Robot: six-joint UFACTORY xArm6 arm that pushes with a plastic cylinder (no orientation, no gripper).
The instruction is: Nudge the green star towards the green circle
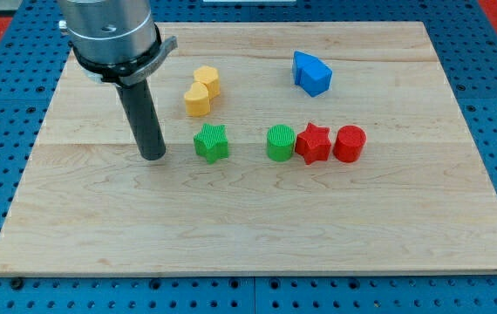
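Note:
The green star (211, 142) lies on the wooden board a little left of the middle. The green circle (280, 143) lies to its right, with a block-wide gap between them. My tip (153, 155) rests on the board just left of the green star, a short gap away, not touching it. The rod rises from there to the arm's grey metal end at the view's top left.
A red star (313, 144) touches the green circle's right side, and a red circle (349, 144) sits right of that. A yellow heart (197, 100) and a yellow hexagon-like block (207, 80) lie above the green star. A blue block (311, 73) lies at the upper right.

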